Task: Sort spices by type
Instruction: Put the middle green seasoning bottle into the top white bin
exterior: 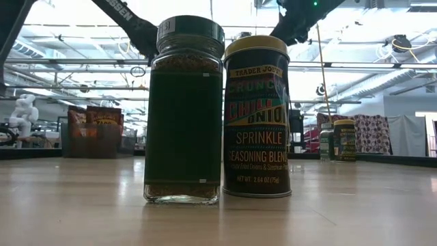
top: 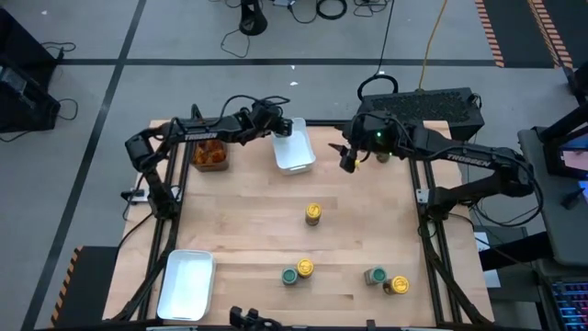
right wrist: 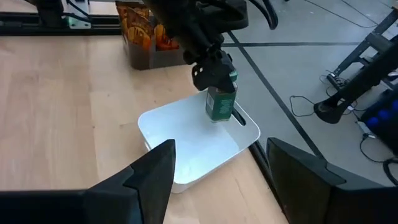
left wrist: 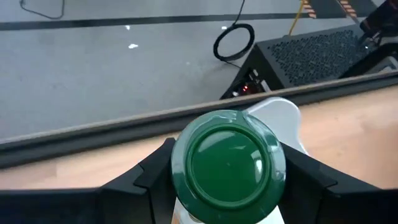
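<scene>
My left gripper (right wrist: 214, 71) jaws clamp a green-lidded jar (right wrist: 221, 102) over the far tray (right wrist: 186, 134) — seemingly empty; right gripper (top: 348, 162) jaws apart, several jars (top: 313, 215) left on the desk (top: 248, 221)

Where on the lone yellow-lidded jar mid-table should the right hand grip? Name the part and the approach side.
Grip the yellow-lidded jar on its round sides just below the lid, coming straight down from above. It stands upright with nothing close beside it, so the open right hand can likely straddle it.
</scene>
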